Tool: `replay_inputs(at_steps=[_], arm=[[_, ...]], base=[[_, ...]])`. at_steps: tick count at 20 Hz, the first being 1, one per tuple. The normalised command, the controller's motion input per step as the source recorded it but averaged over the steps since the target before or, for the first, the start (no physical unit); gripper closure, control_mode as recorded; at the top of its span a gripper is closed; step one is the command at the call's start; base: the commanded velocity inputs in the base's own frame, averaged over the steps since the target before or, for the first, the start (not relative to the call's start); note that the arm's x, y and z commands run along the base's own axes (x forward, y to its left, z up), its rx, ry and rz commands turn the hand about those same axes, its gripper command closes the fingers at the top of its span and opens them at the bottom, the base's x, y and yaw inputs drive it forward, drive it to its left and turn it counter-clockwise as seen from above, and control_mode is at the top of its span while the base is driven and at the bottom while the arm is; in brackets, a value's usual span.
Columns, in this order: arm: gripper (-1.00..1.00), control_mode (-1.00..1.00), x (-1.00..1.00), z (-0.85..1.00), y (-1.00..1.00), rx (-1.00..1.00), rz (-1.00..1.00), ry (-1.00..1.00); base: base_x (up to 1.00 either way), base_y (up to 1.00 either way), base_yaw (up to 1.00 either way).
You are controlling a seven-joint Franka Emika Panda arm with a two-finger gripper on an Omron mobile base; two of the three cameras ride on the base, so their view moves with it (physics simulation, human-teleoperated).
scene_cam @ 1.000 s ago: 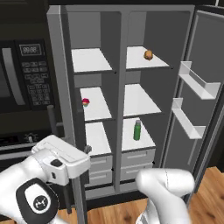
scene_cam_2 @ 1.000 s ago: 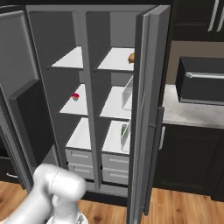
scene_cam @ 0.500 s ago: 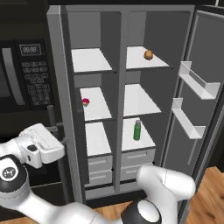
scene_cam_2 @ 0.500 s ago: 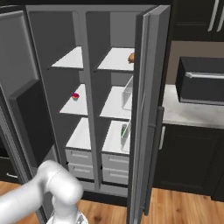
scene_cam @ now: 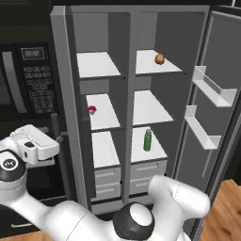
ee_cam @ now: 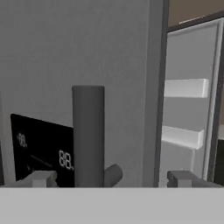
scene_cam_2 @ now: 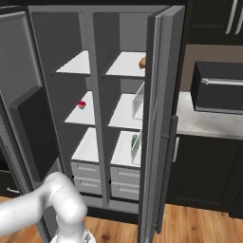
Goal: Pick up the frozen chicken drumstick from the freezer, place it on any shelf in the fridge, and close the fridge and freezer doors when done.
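The golden-brown chicken drumstick lies on the top white shelf of the wider fridge compartment. In the right base view the drumstick peeks out past the edge of the fridge door. The freezer holds a pink-red item. Both doors stand open. My gripper is at the outer side of the freezer door. It is open, and the door's vertical bar handle stands between its fingertips, nearer the left one.
A green bottle stands on the lower fridge shelf. The fridge door with its bins swings out to the right. A black microwave panel sits left of the freezer door. A counter with a black appliance lies to the right.
My hand has swung left and slightly up, from in front of the freezer to the outer side of the freezer door by its handle. The drumstick and doors have not moved.
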Motion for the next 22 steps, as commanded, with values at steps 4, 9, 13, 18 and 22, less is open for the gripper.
replay_inputs(at_steps=[4, 9, 13, 18, 22], arm=[[-1.00, -1.00, 0.64, -0.17, 0.46, 0.02, 0.07, 0.00], [-1.00, -1.00, 0.57, -0.10, 0.52, 0.00, 0.00, 0.00], [-1.00, -1.00, 0.30, -0.01, 0.04, 0.00, 0.01, 0.00], [-1.00, -1.00, 0.01, 0.00, -0.45, 0.00, 0.05, 0.00], [-1.00, -1.00, 0.00, 0.00, -0.85, 0.00, 0.16, 0.00]], base=[[0.00, 0.00, 0.00], [0.00, 0.00, 0.00], [0.00, 0.00, 0.00], [0.00, 0.00, 0.00], [0.00, 0.00, 0.00]])
